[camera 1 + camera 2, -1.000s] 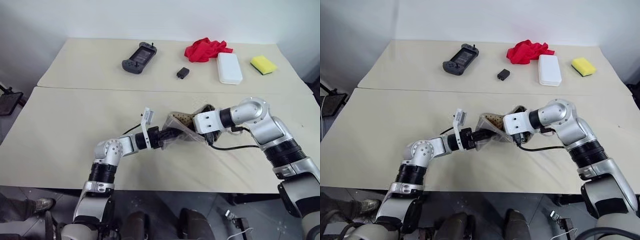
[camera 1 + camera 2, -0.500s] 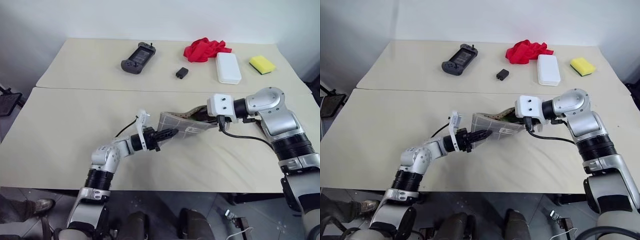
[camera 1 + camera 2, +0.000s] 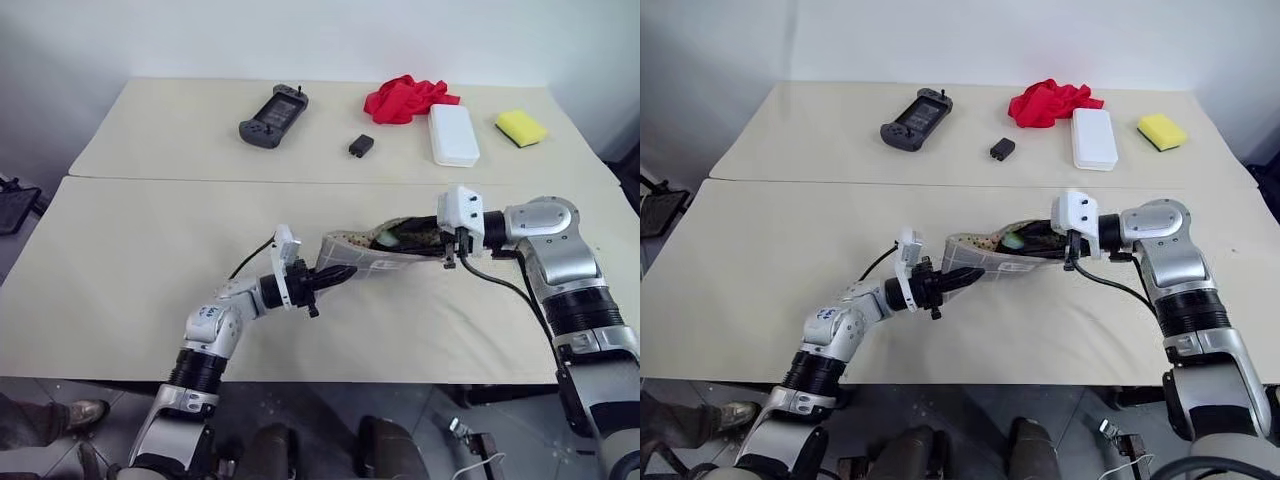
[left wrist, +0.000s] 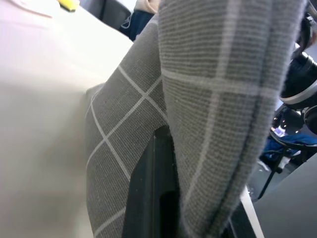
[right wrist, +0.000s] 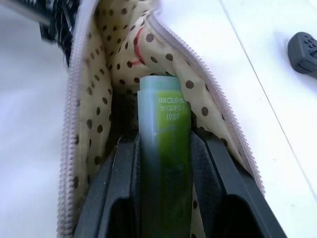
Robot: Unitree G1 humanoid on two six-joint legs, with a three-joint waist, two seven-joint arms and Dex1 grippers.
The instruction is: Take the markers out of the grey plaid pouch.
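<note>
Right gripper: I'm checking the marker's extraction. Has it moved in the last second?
Yes. The right gripper, shut on a marker, moved rightward, ending roughly below the white box.

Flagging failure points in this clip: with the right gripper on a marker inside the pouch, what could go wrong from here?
The marker sits between the right gripper fingers inside the grey plaid pouch's dotted lining; the fingers might snag fabric and drag it along. The left gripper pinches one fabric end only, so the pouch, lifted off the table, could slip free.
</note>
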